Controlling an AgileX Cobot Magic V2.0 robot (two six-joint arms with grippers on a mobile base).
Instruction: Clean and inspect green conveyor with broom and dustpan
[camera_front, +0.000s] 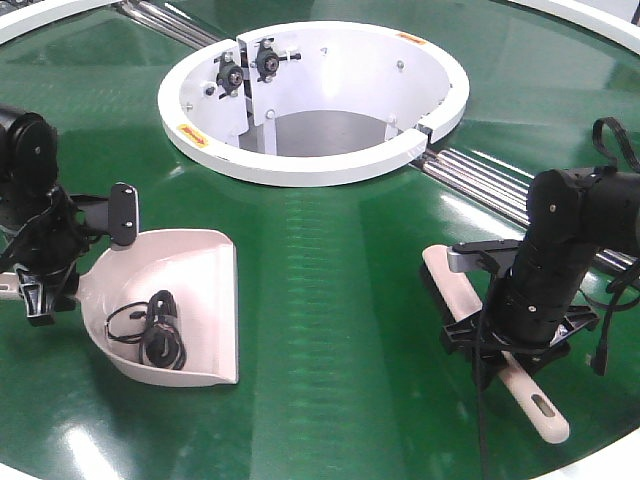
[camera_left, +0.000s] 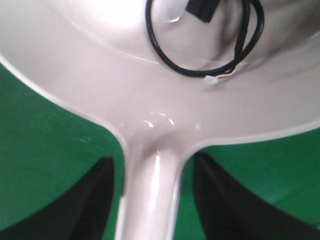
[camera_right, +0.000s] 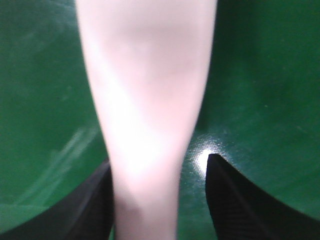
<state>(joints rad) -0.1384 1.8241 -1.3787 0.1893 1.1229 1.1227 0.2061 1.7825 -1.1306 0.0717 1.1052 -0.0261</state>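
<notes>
The dustpan (camera_front: 190, 270) lies on the green conveyor (camera_front: 330, 300) at the left, with a coiled black cable (camera_front: 160, 325) inside it. My left gripper (camera_front: 80, 262) is open and straddles the dustpan's handle. In the left wrist view the handle (camera_left: 150, 195) runs between my black fingers (camera_left: 95, 200), with a thin gap on each side of the left gripper (camera_left: 152, 160). The broom (camera_front: 540, 410) lies on the belt at the right. My right gripper (camera_front: 505, 335) is open over its handle. In the right wrist view the broom (camera_right: 145, 75) fills the right gripper (camera_right: 159, 162), its left finger against it and its right finger apart.
The white central hub (camera_front: 300, 165) stands at the back middle. Chrome roller strips (camera_front: 490, 180) run from the hub toward the right, behind my right arm. The cable also shows in the left wrist view (camera_left: 200, 70), lying in the pan (camera_left: 100, 75).
</notes>
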